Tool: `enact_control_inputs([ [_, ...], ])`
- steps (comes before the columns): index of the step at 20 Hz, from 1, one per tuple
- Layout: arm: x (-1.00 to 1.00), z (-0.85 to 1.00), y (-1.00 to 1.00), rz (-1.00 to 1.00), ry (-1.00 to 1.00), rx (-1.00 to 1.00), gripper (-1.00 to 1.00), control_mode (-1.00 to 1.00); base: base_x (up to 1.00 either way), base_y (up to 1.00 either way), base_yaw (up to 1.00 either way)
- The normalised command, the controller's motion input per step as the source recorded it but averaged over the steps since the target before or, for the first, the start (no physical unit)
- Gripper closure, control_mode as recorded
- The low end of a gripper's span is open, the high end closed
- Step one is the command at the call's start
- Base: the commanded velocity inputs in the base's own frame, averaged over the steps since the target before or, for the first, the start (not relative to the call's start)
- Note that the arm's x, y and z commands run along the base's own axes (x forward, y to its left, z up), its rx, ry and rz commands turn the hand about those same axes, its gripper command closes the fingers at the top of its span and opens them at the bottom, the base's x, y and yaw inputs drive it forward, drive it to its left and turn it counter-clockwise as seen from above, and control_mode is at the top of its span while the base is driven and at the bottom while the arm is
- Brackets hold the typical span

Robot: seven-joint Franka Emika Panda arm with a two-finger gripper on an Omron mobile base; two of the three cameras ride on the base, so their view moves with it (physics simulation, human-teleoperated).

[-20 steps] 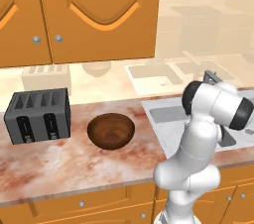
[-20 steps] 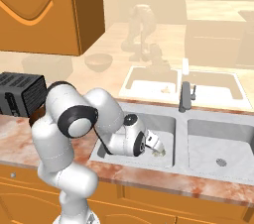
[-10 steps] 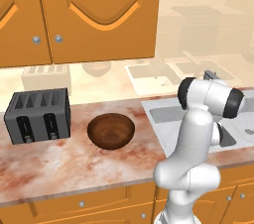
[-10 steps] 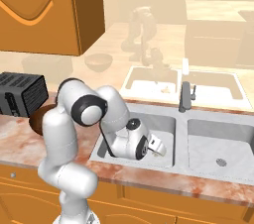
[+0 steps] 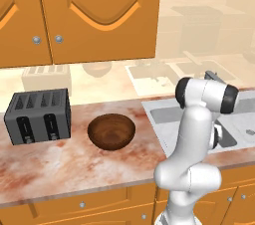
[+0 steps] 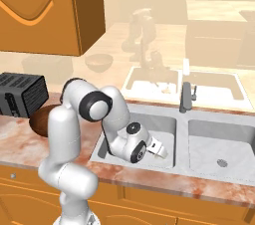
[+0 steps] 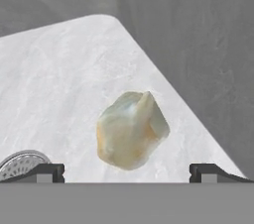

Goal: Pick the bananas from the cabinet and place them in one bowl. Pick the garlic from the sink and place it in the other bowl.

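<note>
From the left base view, you see the arm (image 5: 196, 134) rising at the lower right and bending down toward the sink (image 5: 199, 114), which sits at the right end of the marbled counter (image 5: 74, 164). A brown wooden bowl (image 5: 111, 131) rests on the counter just left of the sink. A dark toaster (image 5: 38, 116) stands farther left, well apart from the bowl. Above them hangs the cabinet (image 5: 94, 15), its arched doors closed, with two small round knobs near the lower left.

From the right base view, you see the arm folded low into the left basin of the sink (image 6: 199, 142). The gripper (image 6: 160, 151) points right, down inside that basin near its front wall, and its jaws stand apart with nothing between them. The faucet (image 6: 186, 97) rises behind the divider between the two basins. The bowl (image 6: 42, 121) peeks out behind the arm on the left, and the toaster (image 6: 20, 93) stands at the far left of the counter.

From the hand view, you look along the gripper (image 7: 127, 172) at the basin floor. The garlic (image 7: 131, 130) lies on that pale floor, just ahead of the two spread fingertips (image 7: 45, 172) and roughly centred between them, not touching either. Part of the round drain (image 7: 20, 162) shows at the lower left, beside the left tip. A dark basin wall rises behind the garlic.
</note>
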Motion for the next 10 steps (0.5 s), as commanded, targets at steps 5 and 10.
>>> enact_control_inputs([
  [5,0.13,0.0,-0.22,0.0,0.0,0.01,-1.0,-1.0,0.0,0.0,0.0],
  [10,0.11,0.0,-0.28,0.0,0.0,0.0,-1.0,-1.0,0.0,0.0,0.0],
])
